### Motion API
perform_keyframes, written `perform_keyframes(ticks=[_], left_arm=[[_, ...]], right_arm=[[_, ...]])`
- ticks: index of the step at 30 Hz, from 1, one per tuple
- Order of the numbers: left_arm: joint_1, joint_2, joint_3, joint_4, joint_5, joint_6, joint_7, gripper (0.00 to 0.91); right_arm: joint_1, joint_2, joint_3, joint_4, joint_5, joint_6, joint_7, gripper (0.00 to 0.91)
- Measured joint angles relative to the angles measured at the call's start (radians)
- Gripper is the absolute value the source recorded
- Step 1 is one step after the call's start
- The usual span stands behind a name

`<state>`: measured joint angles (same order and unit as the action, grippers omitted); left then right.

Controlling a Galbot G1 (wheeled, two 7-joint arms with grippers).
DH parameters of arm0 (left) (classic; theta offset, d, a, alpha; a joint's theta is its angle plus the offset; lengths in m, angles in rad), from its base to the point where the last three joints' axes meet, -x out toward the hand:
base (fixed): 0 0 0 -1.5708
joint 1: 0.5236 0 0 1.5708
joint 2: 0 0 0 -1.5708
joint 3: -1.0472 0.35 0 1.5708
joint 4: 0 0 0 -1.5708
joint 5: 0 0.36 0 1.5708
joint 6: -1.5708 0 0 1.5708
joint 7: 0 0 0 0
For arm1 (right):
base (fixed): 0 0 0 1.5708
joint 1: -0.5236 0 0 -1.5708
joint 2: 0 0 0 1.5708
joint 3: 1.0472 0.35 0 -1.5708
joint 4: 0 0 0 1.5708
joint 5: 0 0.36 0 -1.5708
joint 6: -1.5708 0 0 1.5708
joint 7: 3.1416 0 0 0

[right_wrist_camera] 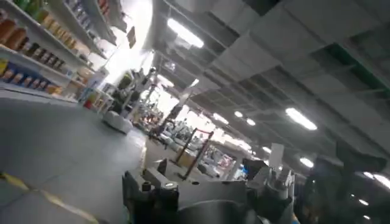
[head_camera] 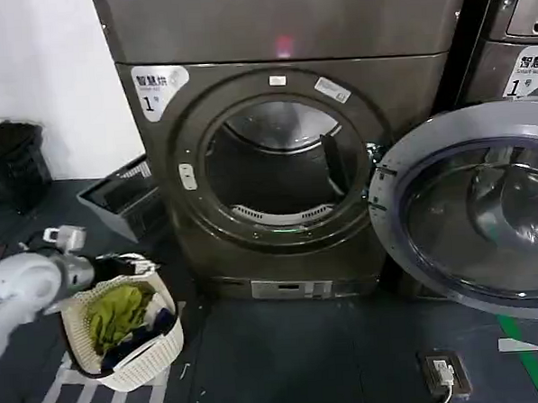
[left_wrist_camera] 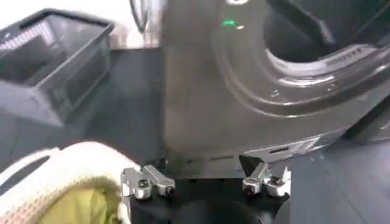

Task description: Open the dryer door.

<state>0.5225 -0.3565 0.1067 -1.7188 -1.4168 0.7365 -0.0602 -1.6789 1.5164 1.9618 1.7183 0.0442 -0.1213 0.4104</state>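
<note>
The dryer [head_camera: 398,77] is a bronze-grey front-loader with a white "1" sticker [head_camera: 157,85], and its round drum opening [head_camera: 281,165] is uncovered. The dryer door [head_camera: 472,209], grey-faced with a dark window, stands swung wide open to the right of the opening. My left arm [head_camera: 34,281] hangs low at the left, over a white laundry basket [head_camera: 138,362]. In the left wrist view the left gripper [left_wrist_camera: 209,185] is open and holds nothing, facing the dryer's lower front panel [left_wrist_camera: 201,109]. The right gripper [right_wrist_camera: 207,182] is open and empty, aimed away at a room ceiling.
The basket holds green clothes [head_camera: 117,313]. A grey crate [head_camera: 124,195] sits on the floor left of the dryer, and a black bag [head_camera: 10,161] lies by the wall. A twin machine [head_camera: 514,53] stands at the right. A floor socket [head_camera: 445,373] and green tape [head_camera: 530,359] lie below the open door.
</note>
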Motion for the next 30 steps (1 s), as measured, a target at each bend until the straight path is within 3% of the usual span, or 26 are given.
perform_keyframes(ticks=[9, 20, 25, 30], left_arm=[[-0.056, 0.036, 0.095, 0.048, -0.166, 0.000, -0.117, 0.907], [-0.007, 0.072, 0.026, 0.115, -0.440, 0.000, -0.351, 0.907], [0.009, 0.076, -0.012, 0.142, -0.614, 0.000, -0.494, 0.907], [0.034, 0.093, -0.045, 0.148, -0.752, 0.000, -0.564, 0.907]], right_arm=[[-0.006, 0.000, -0.010, -0.009, -0.002, 0.013, -0.001, 0.907], [-0.004, 0.000, -0.012, -0.018, 0.004, 0.025, -0.017, 0.907], [-0.004, 0.000, -0.003, -0.014, 0.062, 0.024, -0.023, 0.907], [-0.001, 0.004, 0.012, -0.014, 0.120, 0.032, -0.034, 0.907]])
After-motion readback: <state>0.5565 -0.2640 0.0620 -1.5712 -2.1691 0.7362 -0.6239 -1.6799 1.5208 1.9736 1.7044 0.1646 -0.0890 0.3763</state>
